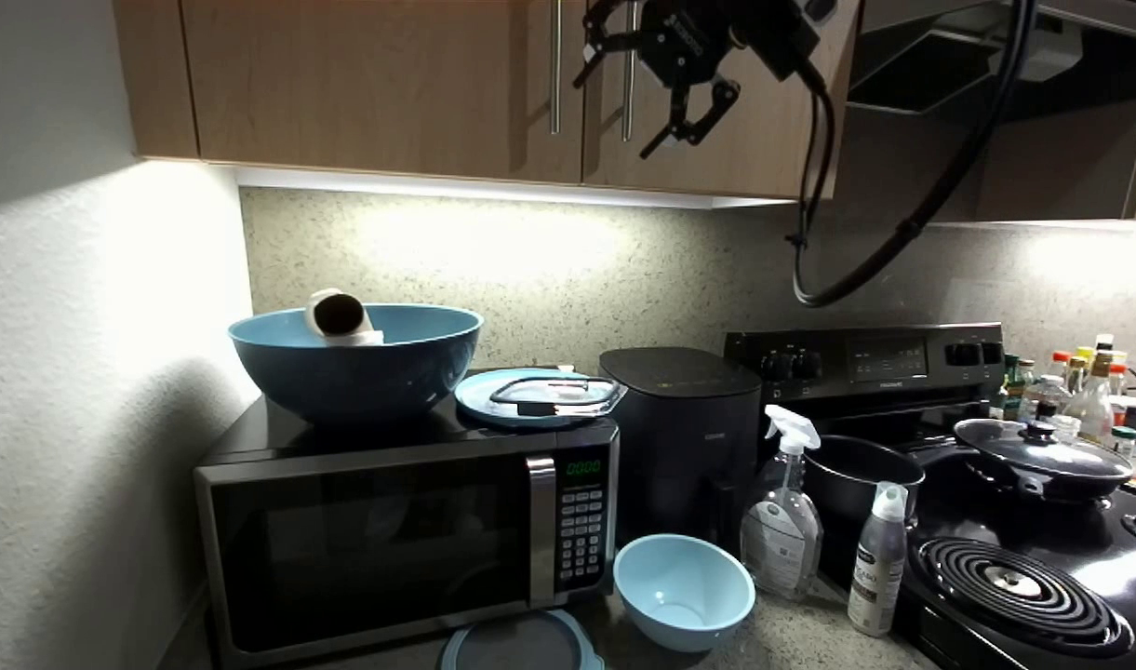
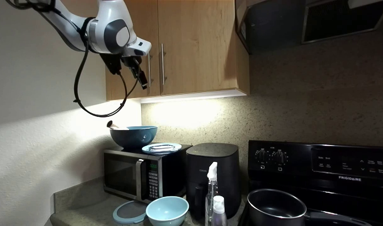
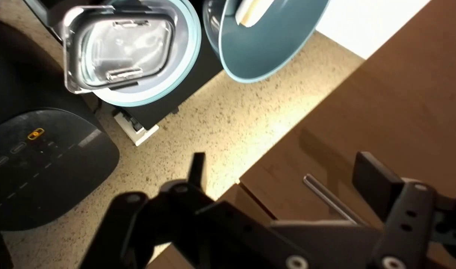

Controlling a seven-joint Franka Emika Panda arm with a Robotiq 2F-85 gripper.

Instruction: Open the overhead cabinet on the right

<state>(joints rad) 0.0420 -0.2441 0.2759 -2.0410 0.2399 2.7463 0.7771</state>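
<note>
The overhead cabinet (image 1: pixel 754 154) on the right has a light-brown wood door, shut flush with its neighbour. It also shows in an exterior view (image 2: pixel 197 56), and a strip of it shows in the wrist view (image 3: pixel 244 200). Its vertical bar handle (image 1: pixel 628 107) stands near the door's left edge and also shows in an exterior view (image 2: pixel 162 66); the gripper hides it in the wrist view. My gripper (image 1: pixel 612 118) is open, fingers spread and holding nothing. It is in front of the two doors near their lower edge. The wrist view (image 3: pixel 284 172) shows nothing between its fingertips.
The wider wood door (image 1: pixel 363 93) with its own bar handle (image 1: pixel 555 74) adjoins on the left. Below are the microwave (image 1: pixel 372 549), a blue bowl (image 1: pixel 363 372) and a black air fryer (image 1: pixel 684 437). The range hood (image 1: pixel 958 65) is at right. A cable (image 1: pixel 949 195) hangs from the arm.
</note>
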